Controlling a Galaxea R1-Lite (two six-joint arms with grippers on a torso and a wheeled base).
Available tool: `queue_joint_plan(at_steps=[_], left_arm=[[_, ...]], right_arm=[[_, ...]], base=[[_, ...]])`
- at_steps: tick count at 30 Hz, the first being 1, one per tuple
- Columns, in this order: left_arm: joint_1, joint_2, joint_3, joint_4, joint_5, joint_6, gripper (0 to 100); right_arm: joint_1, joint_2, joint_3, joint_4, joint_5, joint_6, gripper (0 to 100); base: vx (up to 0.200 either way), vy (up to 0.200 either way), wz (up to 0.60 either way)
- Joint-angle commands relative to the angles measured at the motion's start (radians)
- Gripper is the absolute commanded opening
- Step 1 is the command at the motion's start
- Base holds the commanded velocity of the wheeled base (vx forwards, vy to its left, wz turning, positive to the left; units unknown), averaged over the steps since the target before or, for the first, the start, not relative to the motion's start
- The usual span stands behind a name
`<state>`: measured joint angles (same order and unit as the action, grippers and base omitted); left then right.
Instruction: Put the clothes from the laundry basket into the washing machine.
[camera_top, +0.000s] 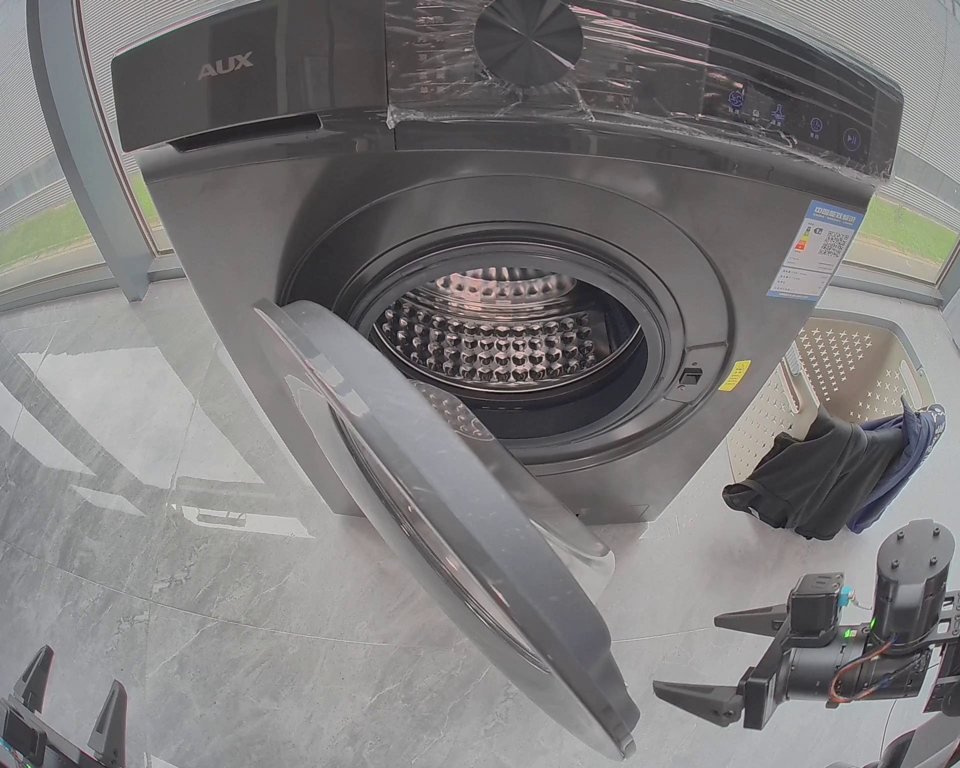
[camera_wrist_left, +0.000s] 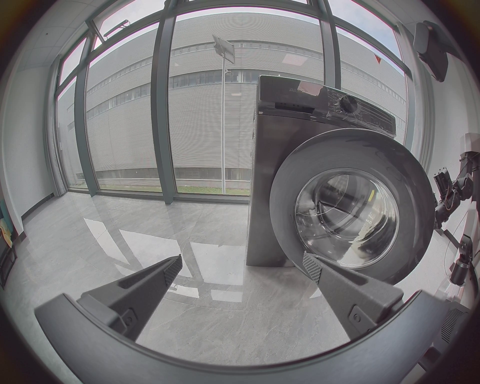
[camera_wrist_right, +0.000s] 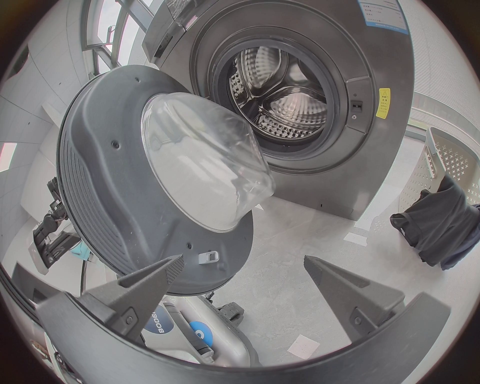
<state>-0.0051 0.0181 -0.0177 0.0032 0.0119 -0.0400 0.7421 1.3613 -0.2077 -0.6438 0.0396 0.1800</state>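
The dark grey front-loading washing machine (camera_top: 250, 230) stands on the pale grey tiled floor (camera_top: 150, 500). Its round grey door with the clear bowl-shaped window (camera_top: 450, 520) is swung wide open toward the robot's left. The ribbed steel drum (camera_top: 500, 340) is exposed, and no clothing is visible inside it.

The cream perforated plastic laundry basket (camera_top: 850, 370) sits on the floor just beside the machine, on the robot's right. A black garment (camera_top: 815, 475) hangs over its near rim and down toward the floor. A navy blue garment (camera_top: 915, 440) touches the black one on its far right side.

**Gripper state**
- Right gripper (camera_top: 690, 655): fingers spread, nothing between them. It sits well above the floor, between the open door and the basket, near the black garment but apart from it.
- Left gripper (camera_top: 78, 675): fingers spread, empty, at the robot's left and well apart from the basket.

**Step in hand**
The machine is ready and nothing is loaded yet, so the first pick is due.

**Next move**
1. The right gripper is the nearer one, so it should travel to the basket rim.
2. It should close on a bunched fold of the black garment, which lies on top and outermost.
3. The cloth must be lifted free of the rim.
4. The carry to the drum must pass around the edge of the open door, which juts into the path.
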Motion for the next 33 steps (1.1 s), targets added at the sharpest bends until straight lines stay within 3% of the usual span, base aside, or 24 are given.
queue_joint_plan(at_steps=[1,7,10,19,23,27,30,33], left_arm=[[-0.001,-0.006,0.015,0.0,0.0,0.0,100],[-0.001,-0.007,0.015,0.0,0.0,0.0,100],[-0.001,-0.007,0.015,0.0,0.0,0.0,100],[-0.001,-0.007,0.015,0.0,0.0,-0.001,100],[-0.001,-0.007,0.015,0.0,0.0,-0.001,100],[-0.001,-0.007,0.015,0.0,0.0,-0.001,100],[-0.001,-0.007,0.015,0.0,0.0,-0.001,100],[-0.001,-0.007,0.015,0.0,0.0,-0.001,100]], right_arm=[[-0.06,0.073,-0.049,-0.002,-0.003,0.007,100],[-0.043,0.151,-0.107,-0.002,-0.044,0.007,100],[-0.021,0.177,-0.137,-0.002,-0.044,0.009,100],[0.145,0.179,-0.141,-0.051,-0.038,0.07,100],[0.125,0.176,-0.134,-0.097,-0.046,0.072,100],[0.039,0.2,-0.164,-0.102,-0.06,0.067,100],[-0.01,0.282,-0.23,-0.103,-0.11,0.073,100],[-0.058,0.331,-0.286,-0.103,-0.119,0.072,100]], base=[[-0.2,0.0,0.0],[-0.067,0.0,0.0],[0.0,0.0,0.0],[0.0,0.0,0.0],[0.0,0.0,0.0],[0.0,0.0,0.0],[0.0,0.0,0.0],[0.0,0.0,0.0]])
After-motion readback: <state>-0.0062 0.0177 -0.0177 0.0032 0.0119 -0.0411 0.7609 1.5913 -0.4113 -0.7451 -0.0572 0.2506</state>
